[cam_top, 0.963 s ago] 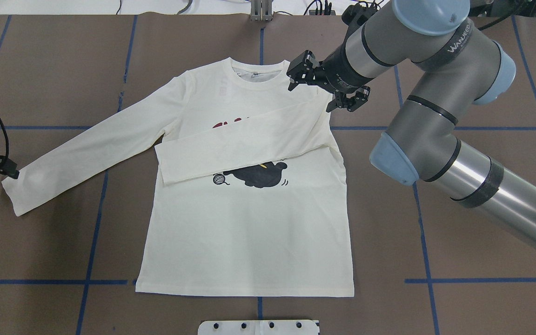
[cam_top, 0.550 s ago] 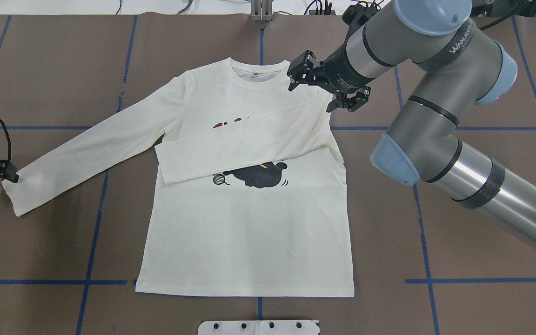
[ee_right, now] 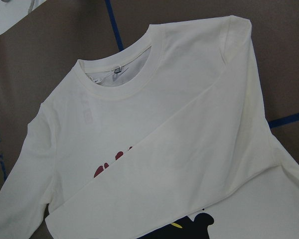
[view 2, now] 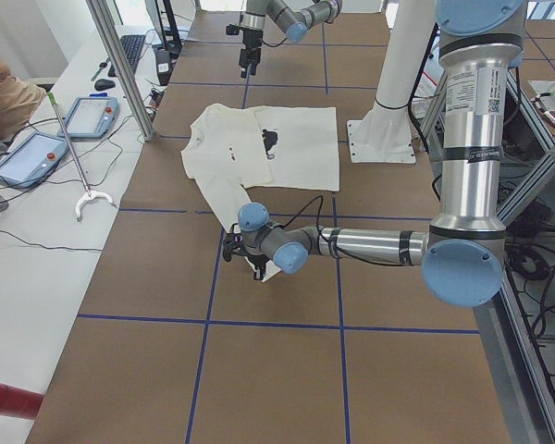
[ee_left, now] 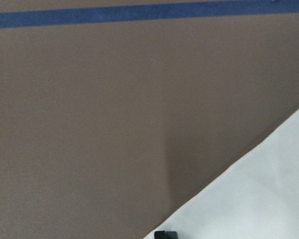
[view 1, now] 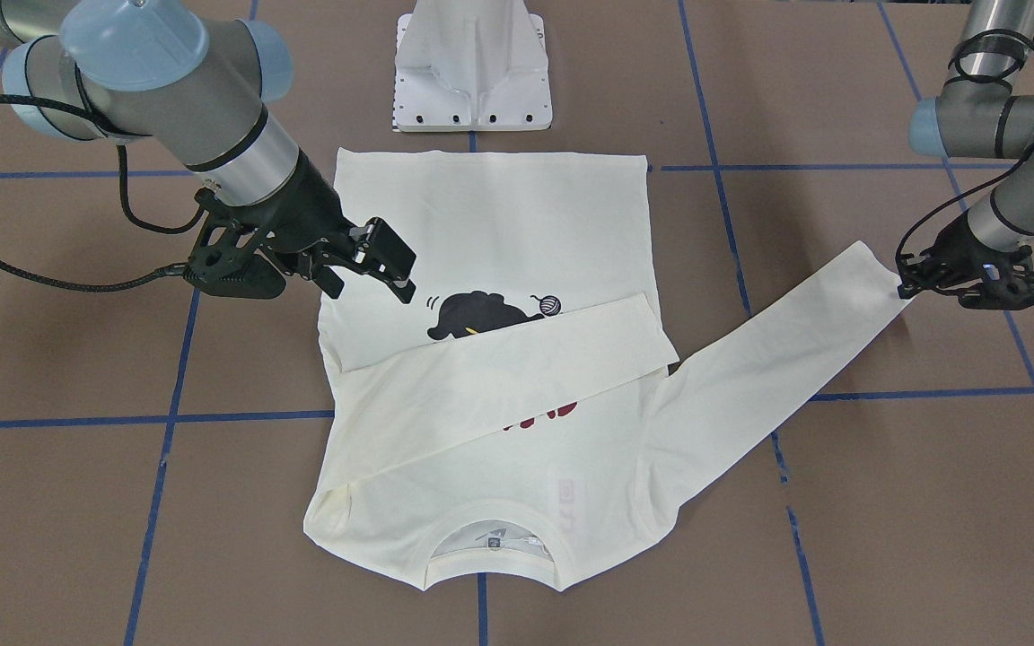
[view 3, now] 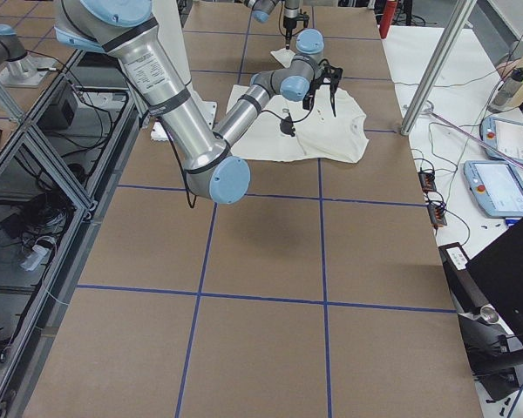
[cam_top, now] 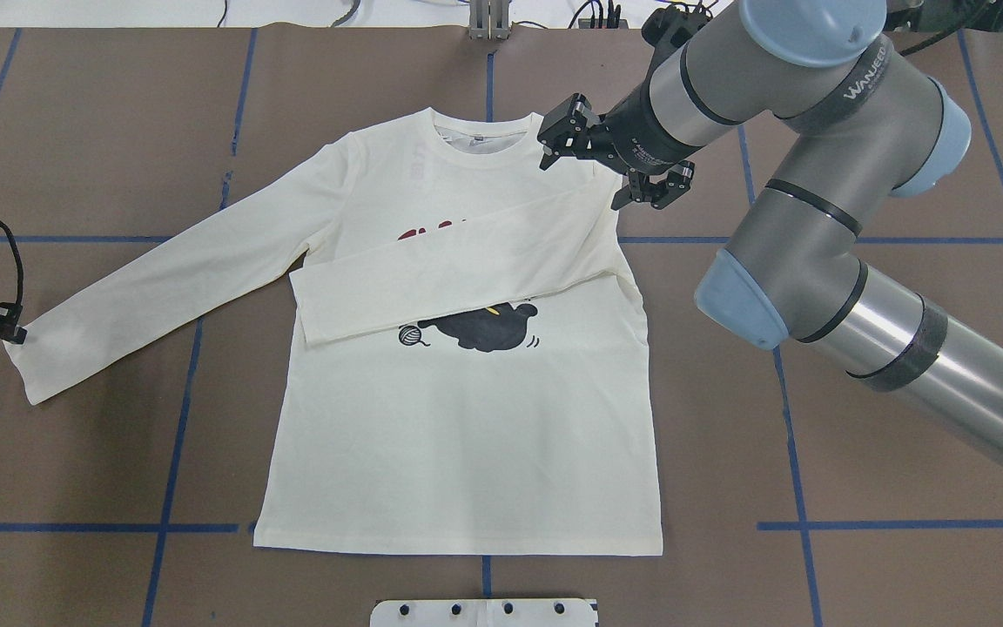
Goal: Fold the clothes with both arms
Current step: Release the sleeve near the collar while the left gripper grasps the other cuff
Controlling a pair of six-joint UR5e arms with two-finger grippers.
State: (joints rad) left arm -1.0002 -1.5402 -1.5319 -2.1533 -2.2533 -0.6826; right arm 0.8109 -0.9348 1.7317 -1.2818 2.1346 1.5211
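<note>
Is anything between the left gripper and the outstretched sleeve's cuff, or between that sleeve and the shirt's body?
Nothing visible. The left gripper is at the cuff of the outstretched sleeve; the shirt carries only the other sleeve, already folded.

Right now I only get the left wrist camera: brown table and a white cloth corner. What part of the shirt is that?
Observer: It is the cuff end of the outstretched sleeve; the left gripper sits right at its corner.
Operator: Is the other sleeve folded?
Observer: Yes, the other sleeve lies across the chest of the shirt, partly covering the print.
Operator: And the right gripper?
Observer: The right gripper is open, raised over the shirt near the shoulder on its side, holding nothing.
</note>
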